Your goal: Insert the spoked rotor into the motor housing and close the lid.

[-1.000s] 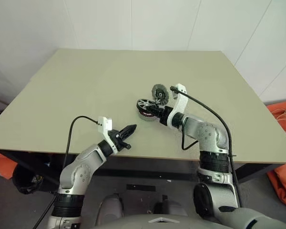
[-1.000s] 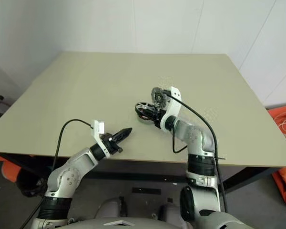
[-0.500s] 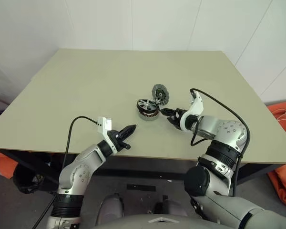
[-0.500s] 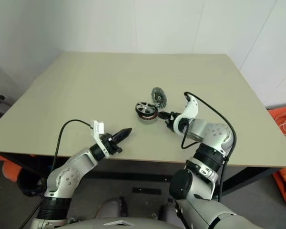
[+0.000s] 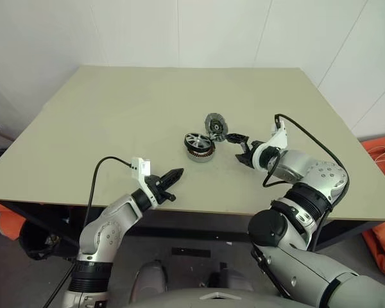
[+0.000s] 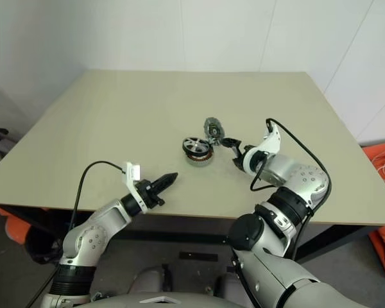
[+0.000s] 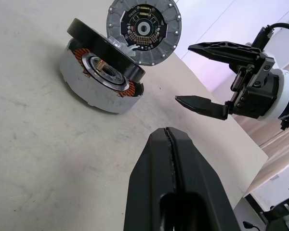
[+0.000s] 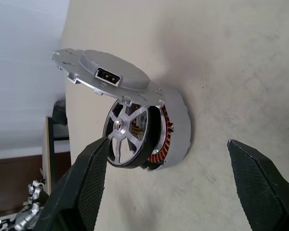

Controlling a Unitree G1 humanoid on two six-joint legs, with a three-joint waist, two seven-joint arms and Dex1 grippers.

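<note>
On your counter (image 5: pixel 115 128) the motor housing (image 5: pixel 198 147) sits a little right of centre, well in from every edge, with its copper-brown windings showing around the inside. The spoked rotor (image 8: pixel 127 136) is lodged in it crookedly, one side of its dark rim raised above the housing wall while the silver spokes and hub face outward. The lid (image 5: pixel 215 124) rests just behind the housing, tilted and leaning against the raised rotor; its circuit face with dark patches shows in the left wrist view, and its plain grey back with a small rectangular socket shows in the right wrist view. No writing can be read on any of the parts. Your right gripper (image 5: pixel 242 147) hangs just to the right of the housing and lid, its fingers (image 7: pixel 201 104) spread wide apart and grasping nothing. Your left gripper (image 5: pixel 174 174) hovers near the counter's front edge, well apart from the parts, fingers clenched tight on nothing. You have broad bare surface to the left, behind the parts and to the far right.
</note>
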